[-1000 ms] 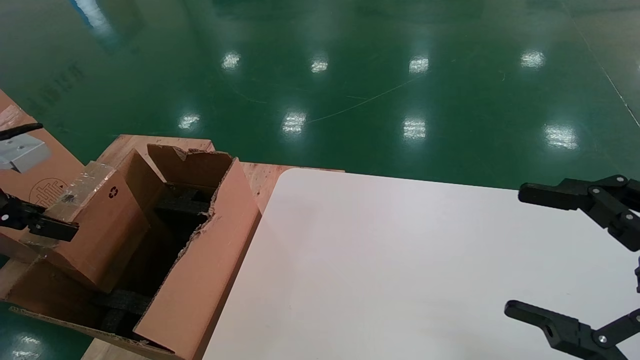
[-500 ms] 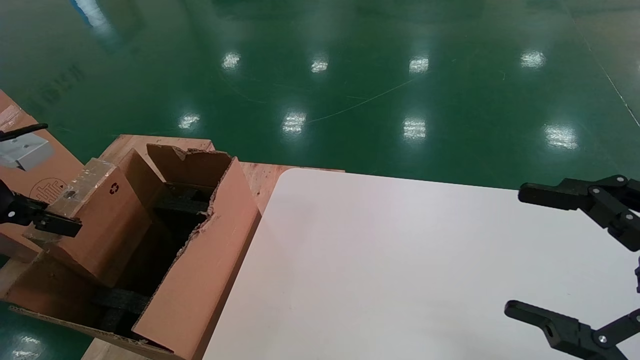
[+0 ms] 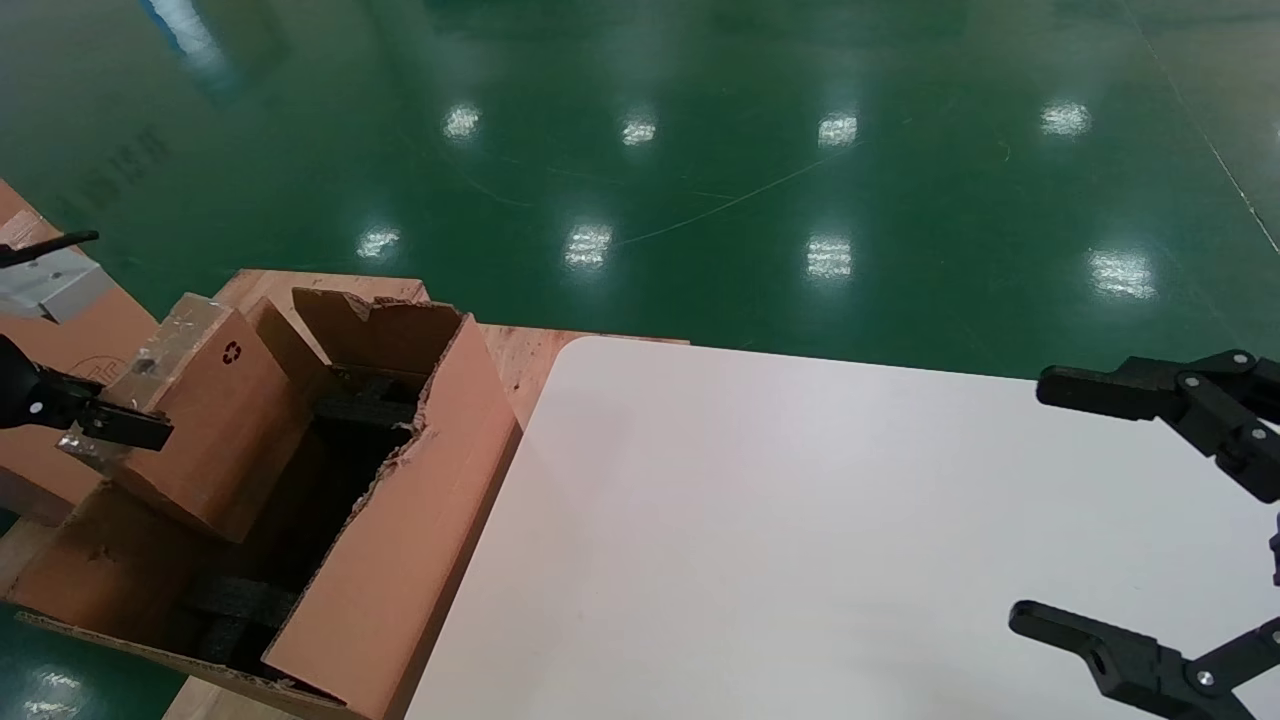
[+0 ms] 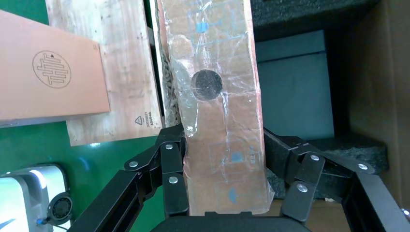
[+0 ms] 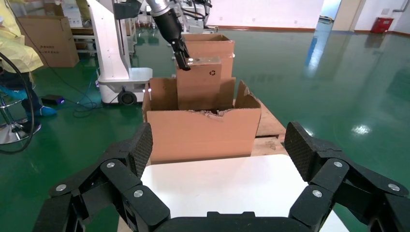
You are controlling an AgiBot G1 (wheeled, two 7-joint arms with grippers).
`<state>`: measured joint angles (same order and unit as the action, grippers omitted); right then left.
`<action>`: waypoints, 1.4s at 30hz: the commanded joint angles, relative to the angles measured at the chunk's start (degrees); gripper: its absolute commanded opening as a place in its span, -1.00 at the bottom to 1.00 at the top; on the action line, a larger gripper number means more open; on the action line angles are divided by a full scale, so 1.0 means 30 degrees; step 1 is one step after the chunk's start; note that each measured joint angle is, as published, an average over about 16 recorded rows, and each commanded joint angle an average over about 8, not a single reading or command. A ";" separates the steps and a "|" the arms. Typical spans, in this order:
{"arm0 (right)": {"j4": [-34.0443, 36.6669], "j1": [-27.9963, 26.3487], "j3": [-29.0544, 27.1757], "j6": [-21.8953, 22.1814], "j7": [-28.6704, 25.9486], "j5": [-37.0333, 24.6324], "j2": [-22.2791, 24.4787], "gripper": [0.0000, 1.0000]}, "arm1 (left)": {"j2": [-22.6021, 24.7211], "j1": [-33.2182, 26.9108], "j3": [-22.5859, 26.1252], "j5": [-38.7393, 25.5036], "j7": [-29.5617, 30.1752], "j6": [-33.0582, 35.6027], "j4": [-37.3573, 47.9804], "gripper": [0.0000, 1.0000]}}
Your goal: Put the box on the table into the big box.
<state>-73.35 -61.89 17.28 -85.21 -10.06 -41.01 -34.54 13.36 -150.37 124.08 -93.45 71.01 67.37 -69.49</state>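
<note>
The box [image 3: 200, 430], small, brown and taped, hangs tilted with its lower part inside the big box's [image 3: 400, 540] open top. My left gripper [image 3: 140, 400] is shut on its taped end. In the left wrist view both pads [image 4: 175, 159] press the box's [image 4: 217, 58] sides, above the black foam [image 4: 300, 14] inside the big box. The right wrist view shows the box [image 5: 200, 89] in the left gripper [image 5: 183, 60] over the torn-flapped big box [image 5: 203, 133]. My right gripper [image 3: 1035, 500] is open and empty over the white table [image 3: 800, 520].
A wooden pallet [image 3: 520, 355] lies under the big box beside the table's rounded corner. Brown cardboard with a round maze logo [image 4: 48, 72] lies at the far left. A white machine base [image 5: 116, 48] and cables stand on the green floor beyond.
My left gripper has moved the box a little in the big box's opening and tilted it more. The right gripper has not moved.
</note>
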 commanded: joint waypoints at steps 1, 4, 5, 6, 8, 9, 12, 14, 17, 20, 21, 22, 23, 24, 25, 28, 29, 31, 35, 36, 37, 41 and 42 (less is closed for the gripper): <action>0.0000 0.0000 0.0002 0.0001 0.0001 0.0001 0.0001 1.00 | -0.0026 0.0185 0.0087 -0.0015 0.0034 -0.0188 0.0046 -1.00; 0.0000 -0.0001 0.0005 0.0002 0.0002 0.0003 0.0002 1.00 | -0.0127 0.0469 0.0243 -0.0067 0.0082 -0.0447 0.0015 -1.00; 0.0000 -0.0001 0.0006 0.0002 0.0003 0.0004 0.0002 1.00 | -0.0156 0.0560 0.0293 -0.0095 0.0107 -0.0535 0.0006 -1.00; 0.0000 -0.0001 0.0006 0.0003 0.0003 0.0004 0.0003 1.00 | -0.0179 0.0648 0.0342 -0.0124 0.0142 -0.0622 0.0001 -1.00; 0.0000 -0.0002 0.0008 0.0004 0.0004 0.0006 0.0003 1.00 | -0.0208 0.0841 0.0443 -0.0185 0.0238 -0.0824 0.0004 -1.00; 0.0000 -0.0002 0.0009 0.0004 0.0005 0.0006 0.0004 1.00 | -0.0214 0.0943 0.0496 -0.0217 0.0297 -0.0930 0.0017 -1.00; 0.0000 -0.0003 0.0012 0.0005 0.0006 0.0008 0.0005 1.00 | -0.0166 0.1256 0.0652 -0.0309 0.0538 -0.1238 0.0107 -1.00; 0.0000 -0.0003 0.0014 0.0006 0.0007 0.0009 0.0006 1.00 | -0.0083 0.1451 0.0746 -0.0367 0.0750 -0.1400 0.0198 -1.00; 0.0001 -0.0003 0.0016 0.0007 0.0008 0.0011 0.0007 1.00 | 0.0037 0.1649 0.0836 -0.0418 0.1031 -0.1544 0.0315 -0.63; 0.0003 -0.0002 0.0017 0.0010 0.0009 0.0013 0.0009 1.00 | 0.0134 0.1789 0.0888 -0.0422 0.1263 -0.1617 0.0398 0.12; 0.0004 -0.0001 0.0017 0.0011 0.0010 0.0013 0.0009 1.00 | 0.0146 0.1815 0.0894 -0.0411 0.1304 -0.1632 0.0411 0.37; 0.0004 -0.0001 0.0017 0.0012 0.0010 0.0014 0.0010 1.00 | 0.0154 0.1835 0.0899 -0.0405 0.1326 -0.1647 0.0419 0.62; 0.0005 0.0000 0.0017 0.0012 0.0010 0.0015 0.0010 1.00 | 0.0163 0.1856 0.0905 -0.0397 0.1351 -0.1661 0.0428 0.87; 0.0006 0.0000 0.0017 0.0013 0.0010 0.0015 0.0011 1.00 | 0.0174 0.1877 0.0910 -0.0386 0.1381 -0.1676 0.0439 1.00; 0.0006 0.0000 0.0018 0.0013 0.0010 0.0016 0.0011 1.00 | 0.0178 0.1877 0.0911 -0.0382 0.1371 -0.1676 0.0442 1.00; 0.0006 -0.0001 0.0018 0.0013 0.0010 0.0017 0.0011 1.00 | 0.0177 0.1861 0.0911 -0.0381 0.1340 -0.1672 0.0439 1.00; 0.0006 -0.0001 0.0018 0.0013 0.0010 0.0017 0.0011 1.00 | 0.0176 0.1853 0.0910 -0.0381 0.1330 -0.1670 0.0437 1.00; 0.0006 -0.0001 0.0018 0.0014 0.0010 0.0017 0.0011 1.00 | 0.0171 0.1836 0.0908 -0.0385 0.1313 -0.1660 0.0433 1.00; 0.0006 -0.0001 0.0018 0.0014 0.0010 0.0017 0.0011 1.00 | 0.0159 0.1805 0.0898 -0.0401 0.1283 -0.1637 0.0424 1.00; 0.0006 -0.0001 0.0018 0.0014 0.0010 0.0017 0.0011 1.00 | 0.0156 0.1797 0.0895 -0.0407 0.1276 -0.1631 0.0422 1.00; 0.0006 -0.0001 0.0018 0.0014 0.0010 0.0017 0.0011 1.00 | 0.0153 0.1791 0.0892 -0.0413 0.1269 -0.1625 0.0420 1.00; 0.0006 -0.0002 0.0017 0.0016 0.0010 0.0017 0.0011 1.00 | 0.0146 0.1773 0.0884 -0.0430 0.1246 -0.1610 0.0415 1.00; 0.0006 -0.0002 0.0017 0.0016 0.0010 0.0017 0.0011 1.00 | 0.0145 0.1770 0.0882 -0.0431 0.1241 -0.1608 0.0414 1.00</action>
<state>-73.33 -61.89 17.34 -85.16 -10.03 -40.96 -34.50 13.80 -145.08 126.71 -94.71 74.73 62.52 -68.29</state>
